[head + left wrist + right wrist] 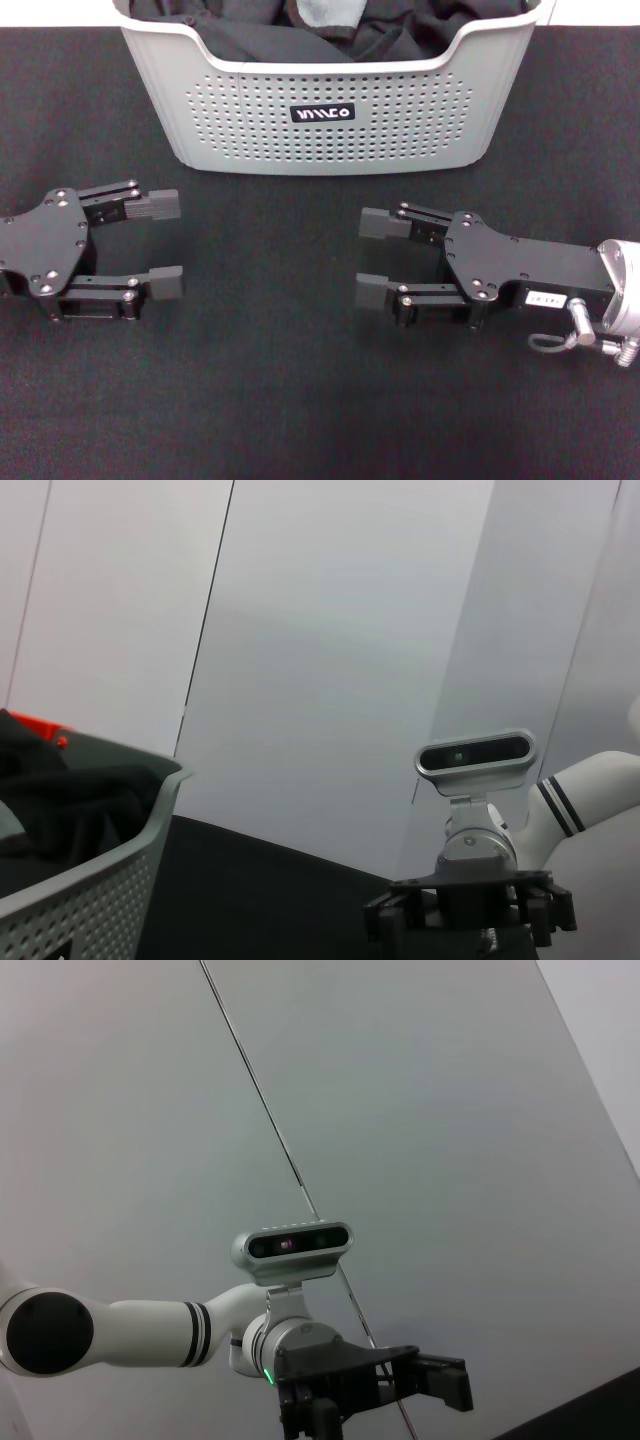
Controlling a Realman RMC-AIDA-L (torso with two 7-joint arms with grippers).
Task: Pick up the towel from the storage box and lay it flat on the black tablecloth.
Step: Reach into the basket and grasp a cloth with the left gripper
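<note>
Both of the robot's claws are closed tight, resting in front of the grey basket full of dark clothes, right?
Not quite. The head view shows the left gripper and right gripper both open and empty. They do sit in front of the storage box, which holds dark clothes.

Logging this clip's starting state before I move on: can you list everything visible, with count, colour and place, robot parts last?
storage box: one, light grey, perforated, black logo plate, at the far middle of the cloth.
towel: one, grey-teal, only a small patch showing inside the box among the dark clothes.
black garments: a heap, count unclear, filling the box.
black tablecloth: one, black speckled, covering the whole work surface.
red object: one, only an edge showing behind the box in the left wrist view.
left claw: one, black, open, well above the cloth before the box, empty.
right claw: one, black, open, facing the left one, empty.
</note>
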